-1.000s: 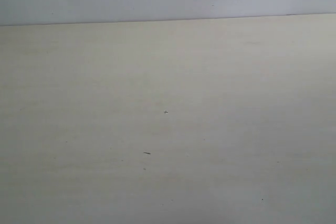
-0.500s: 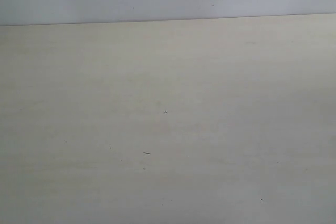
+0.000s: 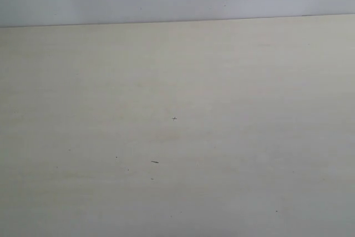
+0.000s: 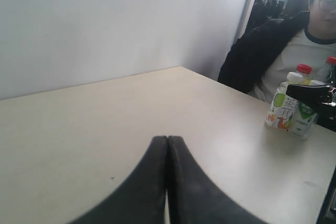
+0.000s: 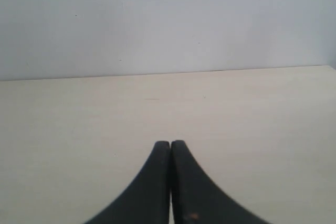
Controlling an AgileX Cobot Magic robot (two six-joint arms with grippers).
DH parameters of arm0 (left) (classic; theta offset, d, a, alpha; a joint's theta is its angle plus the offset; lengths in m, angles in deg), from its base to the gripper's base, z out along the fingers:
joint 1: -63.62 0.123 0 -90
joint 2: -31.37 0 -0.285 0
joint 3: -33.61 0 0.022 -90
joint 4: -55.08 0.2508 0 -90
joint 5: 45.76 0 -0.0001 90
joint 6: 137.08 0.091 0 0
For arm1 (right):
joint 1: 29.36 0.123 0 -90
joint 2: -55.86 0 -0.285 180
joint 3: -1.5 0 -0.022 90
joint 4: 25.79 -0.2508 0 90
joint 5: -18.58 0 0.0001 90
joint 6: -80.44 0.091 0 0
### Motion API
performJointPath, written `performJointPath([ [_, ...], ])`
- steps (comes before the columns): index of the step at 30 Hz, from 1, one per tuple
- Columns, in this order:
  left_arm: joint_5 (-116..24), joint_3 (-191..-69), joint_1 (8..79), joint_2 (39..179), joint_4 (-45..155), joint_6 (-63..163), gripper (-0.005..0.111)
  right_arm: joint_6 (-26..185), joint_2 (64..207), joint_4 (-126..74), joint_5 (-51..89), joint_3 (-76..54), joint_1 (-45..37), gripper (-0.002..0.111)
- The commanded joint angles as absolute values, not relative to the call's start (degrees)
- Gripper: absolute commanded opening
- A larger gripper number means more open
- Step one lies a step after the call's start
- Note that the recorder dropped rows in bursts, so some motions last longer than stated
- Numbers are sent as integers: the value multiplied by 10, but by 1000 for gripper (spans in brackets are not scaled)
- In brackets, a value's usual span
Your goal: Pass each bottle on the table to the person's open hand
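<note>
Nothing has shifted on the wide pale beige tabletop (image 3: 222,81) since a second ago: the black left gripper (image 4: 167,139) and right gripper (image 5: 170,142) hang pinched closed and empty, apparently parked after the handovers, while the clustered plastic drink bottles (image 4: 283,109) stand at a table corner beside the dark-jacketed person (image 4: 262,51), half hidden by a black rig part (image 4: 315,94), no open hand showing.

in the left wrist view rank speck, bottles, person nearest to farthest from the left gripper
1. dark speck, on the table beside the left gripper
2. bottles, grouped near the table's edge
3. person, seated behind them
</note>
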State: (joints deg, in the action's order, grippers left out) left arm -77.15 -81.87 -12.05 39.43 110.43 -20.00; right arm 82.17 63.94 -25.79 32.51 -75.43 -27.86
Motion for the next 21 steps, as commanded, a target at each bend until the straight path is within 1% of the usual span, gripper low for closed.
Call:
performJointPath([
  [1,-769,-816,-123,392,1108,-201,0,821,636,-254,324,-757,-282,0],
  [3,-769,-816,-115,392,1108,-196,0,821,636,-254,324,-757,-282,0],
  [5,-767,-816,-73,392,1105,-172,0,821,636,-254,324,-757,-282,0],
  [7,-751,-816,15,392,1070,-176,0,821,636,-254,324,-757,-282,0],
  [12,-699,-816,297,392,949,-175,0,821,636,-254,324,-757,-282,0],
  [15,-700,-816,441,392,893,-175,0,821,636,-254,324,-757,-282,0],
  [18,-700,-816,561,392,848,-176,0,821,636,-254,324,-757,-282,0],
  [21,-708,-816,642,392,821,-175,0,821,636,-254,324,-757,-282,0],
])
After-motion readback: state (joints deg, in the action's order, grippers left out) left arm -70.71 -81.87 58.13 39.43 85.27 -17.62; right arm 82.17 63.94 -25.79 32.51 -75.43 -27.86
